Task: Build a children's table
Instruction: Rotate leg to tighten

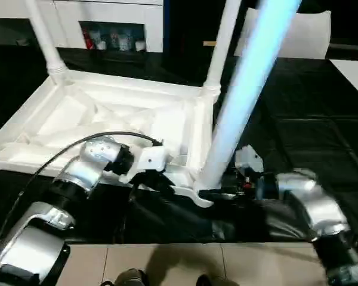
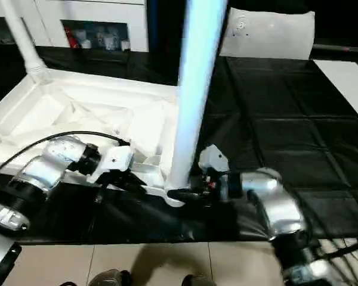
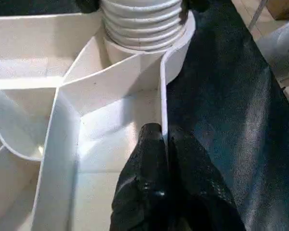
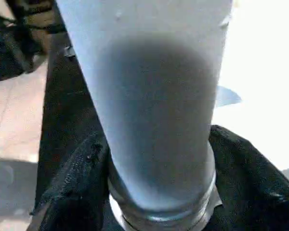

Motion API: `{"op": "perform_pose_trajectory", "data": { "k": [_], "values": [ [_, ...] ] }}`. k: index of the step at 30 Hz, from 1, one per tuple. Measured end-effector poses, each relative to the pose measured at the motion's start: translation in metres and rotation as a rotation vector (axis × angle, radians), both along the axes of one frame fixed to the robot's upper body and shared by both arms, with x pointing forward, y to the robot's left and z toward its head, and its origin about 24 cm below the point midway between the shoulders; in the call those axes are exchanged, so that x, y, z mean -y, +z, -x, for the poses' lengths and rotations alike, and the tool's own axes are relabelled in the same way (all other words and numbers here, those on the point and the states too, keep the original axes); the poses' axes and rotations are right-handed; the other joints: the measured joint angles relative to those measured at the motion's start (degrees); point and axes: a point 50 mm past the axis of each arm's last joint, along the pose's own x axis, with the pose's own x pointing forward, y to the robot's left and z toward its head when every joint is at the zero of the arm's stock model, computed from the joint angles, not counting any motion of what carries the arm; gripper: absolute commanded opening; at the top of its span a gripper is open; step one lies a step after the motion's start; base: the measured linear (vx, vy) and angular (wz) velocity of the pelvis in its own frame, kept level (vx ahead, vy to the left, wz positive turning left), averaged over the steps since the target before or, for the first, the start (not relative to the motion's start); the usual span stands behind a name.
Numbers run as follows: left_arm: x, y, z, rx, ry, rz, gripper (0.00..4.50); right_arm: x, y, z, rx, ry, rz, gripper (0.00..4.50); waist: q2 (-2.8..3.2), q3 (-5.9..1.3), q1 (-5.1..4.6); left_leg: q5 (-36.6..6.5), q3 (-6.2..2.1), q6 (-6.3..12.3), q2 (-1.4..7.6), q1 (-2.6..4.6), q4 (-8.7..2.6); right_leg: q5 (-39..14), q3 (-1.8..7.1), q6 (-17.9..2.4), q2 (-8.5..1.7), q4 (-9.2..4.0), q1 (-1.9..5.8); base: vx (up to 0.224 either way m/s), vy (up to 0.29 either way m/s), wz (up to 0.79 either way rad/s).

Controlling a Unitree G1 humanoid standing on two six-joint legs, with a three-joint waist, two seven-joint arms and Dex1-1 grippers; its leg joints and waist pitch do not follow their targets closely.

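Screwing the third leg into the tabletop's near corner socket: right hand clasps its base, left hand pinches the rim shut; next, twist it home.

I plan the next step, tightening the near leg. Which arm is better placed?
Right. The right gripper is around the base of the near leg, while the left gripper pinches the tabletop rim to steady it.

Glossy white plastic made up the table top and leg (smooth), over a creased black sheet.
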Motion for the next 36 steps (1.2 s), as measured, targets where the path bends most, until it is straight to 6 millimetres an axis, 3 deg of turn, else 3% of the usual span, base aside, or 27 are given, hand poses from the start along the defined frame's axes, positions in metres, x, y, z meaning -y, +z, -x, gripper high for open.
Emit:
{"op": "perform_pose_trajectory", "data": {
  "k": [2, 5, 9, 17, 19, 20, 21, 29, 33, 36],
  "values": [
    [0.000, -0.005, 0.000, 0.007, 0.117, 0.027, 0.00, -0.006, -0.008, 0.002, -0.010, -0.157, -0.054, 2.68, 0.16, 0.03, -0.23, 0.0, 0.01, -0.04, 0.00, 0.47, -0.07, 0.0, 0.03, 0.0, 0.00, -0.03, 0.37, 0.000, 0.000, 0.00],
    [0.006, -0.010, -0.003, 0.020, 0.265, 0.053, 0.00, -0.015, -0.014, -0.004, -0.013, -0.376, -0.093, 2.67, 0.42, 0.20, -1.73, 0.0, -0.02, -0.06, -0.04, 1.19, -0.17, -0.2, -0.01, 0.4, -0.04, -0.35, 0.90, 0.000, 0.000, 0.00],
    [0.027, -0.014, -0.003, 0.036, 0.402, 0.109, 0.00, -0.015, -0.016, -0.013, -0.008, -0.605, -0.107, 2.67, 0.43, 0.20, -3.23, 0.0, -0.11, -0.04, -0.07, 1.13, -0.33, -0.4, -0.12, 0.6, -0.04, -1.34, 1.02, 0.000, 0.000, 0.00],
    [0.064, -0.015, -0.009, 0.118, 0.688, 0.159, 0.00, -0.037, -0.009, -0.049, -0.027, -0.965, -0.098, 2.67, 0.33, 0.26, -5.18, 0.0, -0.08, 0.03, -0.84, 0.98, -0.32, -0.4, 0.06, 0.6, -0.69, -1.55, 0.68, 0.000, 0.000, 0.00],
    [0.065, -0.015, -0.009, 0.130, 0.683, 0.156, 0.00, -0.037, -0.009, -0.049, -0.025, -0.974, -0.101, 2.67, 0.29, 0.26, -5.15, 0.0, -0.06, 0.12, -0.90, 0.92, -0.34, -0.4, 0.06, 0.6, -0.77, -1.53, 0.64, 0.000, 0.000, 0.00],
    [0.065, -0.014, -0.009, 0.138, 0.675, 0.154, 0.00, -0.037, -0.008, -0.049, -0.023, -0.975, -0.104, 3.23, 0.28, 0.24, -5.12, -0.1, -0.06, 0.20, -0.91, 0.92, -0.35, -0.4, 0.07, 0.6, -0.77, -1.50, 0.65, 0.000, 0.000, 0.00],
    [0.065, -0.014, -0.008, 0.144, 0.664, 0.153, 0.00, -0.036, -0.009, -0.047, -0.020, -0.977, -0.106, 3.37, 0.26, 0.24, -5.00, -0.1, -0.05, 0.25, -0.91, 0.92, -0.35, -0.3, 0.07, 0.6, -0.78, -1.44, 0.64, 0.000, 0.000, 0.00],
    [0.050, -0.011, -0.009, 0.182, 0.638, 0.138, 0.00, -0.026, -0.018, -0.028, 0.017, -0.864, -0.099, 3.97, 0.12, 0.16, -4.76, -0.1, -0.05, 0.25, -0.86, 0.81, -0.62, 0.6, -0.02, 0.7, -0.75, -1.22, 0.38, 0.000, 0.000, 0.00],
    [0.039, -0.005, -0.010, 0.196, 0.574, 0.128, 0.00, -0.012, -0.016, -0.021, 0.026, -0.788, -0.117, 4.34, 0.15, 0.14, -4.69, -0.1, -0.05, 0.26, -0.65, 0.13, -0.68, 0.8, -0.04, 0.7, -0.54, -1.16, -0.21, 0.000, 0.000, 0.00],
    [0.026, -0.003, -0.009, 0.190, 0.527, 0.122, 0.00, 0.010, -0.013, -0.019, 0.054, -0.760, -0.088, 4.49, 0.17, 0.13, -4.69, 0.1, -0.05, 0.52, -0.37, 0.08, -0.54, 0.9, -0.02, 0.5, -0.24, -1.18, -0.30, 0.000, 0.000, 0.00]
  ]
}}
